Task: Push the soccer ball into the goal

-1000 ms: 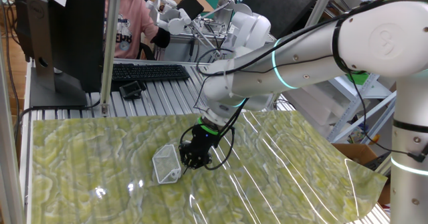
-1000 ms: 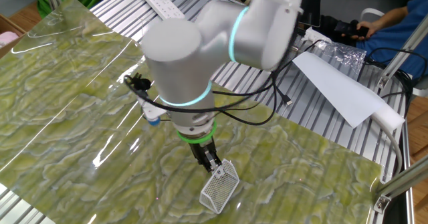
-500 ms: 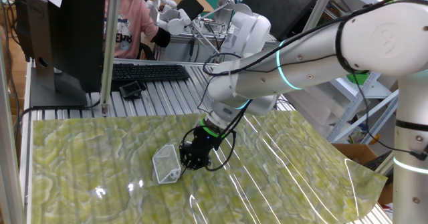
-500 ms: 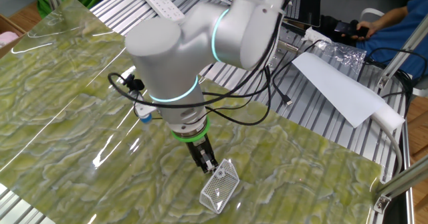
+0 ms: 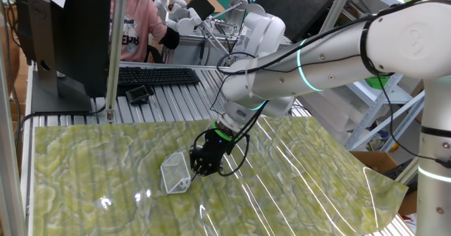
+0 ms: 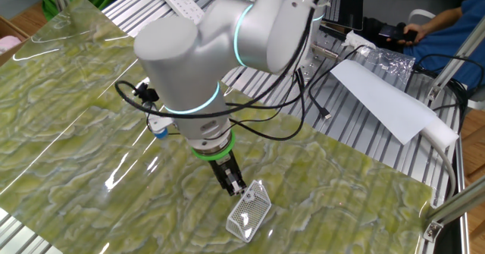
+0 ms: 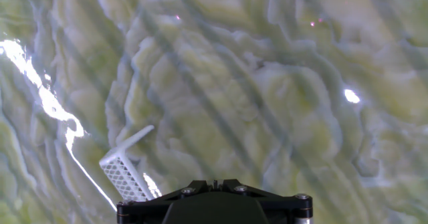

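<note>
The goal (image 5: 175, 172), a small white mesh wedge, lies on the green patterned mat. It also shows in the other fixed view (image 6: 248, 211) and at the lower left of the hand view (image 7: 124, 174). My gripper (image 5: 199, 168) is low over the mat, right beside the goal's open side, with its tips almost touching the frame (image 6: 236, 187). Its fingers are pressed together with nothing between them. In the hand view only the gripper's black base (image 7: 214, 182) shows at the bottom edge. The soccer ball is visible inside the goal in both fixed views, near the gripper tips.
The green mat (image 5: 303, 187) covers the table, with glare streaks on its clear cover. A keyboard (image 5: 156, 75), a monitor (image 5: 67, 32) and a seated person (image 5: 134, 25) are behind the table. A white paper sheet (image 6: 383, 95) lies on the metal slats.
The arm's elbow and wrist have swung a little; the gripper tip shifted slightly and stays at the goal. The goal has barely moved.
</note>
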Robot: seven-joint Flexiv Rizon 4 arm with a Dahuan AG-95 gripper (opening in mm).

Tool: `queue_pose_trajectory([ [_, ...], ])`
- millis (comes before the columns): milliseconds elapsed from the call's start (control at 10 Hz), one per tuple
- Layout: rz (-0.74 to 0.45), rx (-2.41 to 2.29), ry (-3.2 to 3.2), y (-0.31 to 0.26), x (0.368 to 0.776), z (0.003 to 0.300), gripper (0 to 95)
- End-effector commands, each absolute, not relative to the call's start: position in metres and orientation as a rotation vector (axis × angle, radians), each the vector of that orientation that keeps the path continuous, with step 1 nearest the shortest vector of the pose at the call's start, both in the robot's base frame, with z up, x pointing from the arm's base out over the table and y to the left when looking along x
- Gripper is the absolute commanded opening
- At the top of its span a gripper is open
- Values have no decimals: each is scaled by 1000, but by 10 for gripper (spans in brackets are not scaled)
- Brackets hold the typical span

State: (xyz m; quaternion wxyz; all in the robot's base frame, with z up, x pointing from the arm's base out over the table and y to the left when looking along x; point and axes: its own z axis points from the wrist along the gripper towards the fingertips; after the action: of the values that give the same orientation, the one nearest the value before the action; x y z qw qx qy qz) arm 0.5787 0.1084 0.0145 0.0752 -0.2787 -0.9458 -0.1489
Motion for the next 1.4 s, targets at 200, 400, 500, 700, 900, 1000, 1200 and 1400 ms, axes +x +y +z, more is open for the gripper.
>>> queue_pose_trajectory([
  [200,-452,-851,-2833,109,576,17,0],
  [400,-443,-846,-2839,109,576,17,0],
  [500,-393,-831,-2863,109,576,17,0],
  [700,-339,-790,-2898,108,576,18,0],
  [900,-278,-727,-2934,107,575,21,0],
  [1000,-256,-682,-2949,105,573,26,0],
  [1200,-123,-562,-3009,103,570,32,0],
  [1400,-28,-456,-3041,102,570,34,0],
])
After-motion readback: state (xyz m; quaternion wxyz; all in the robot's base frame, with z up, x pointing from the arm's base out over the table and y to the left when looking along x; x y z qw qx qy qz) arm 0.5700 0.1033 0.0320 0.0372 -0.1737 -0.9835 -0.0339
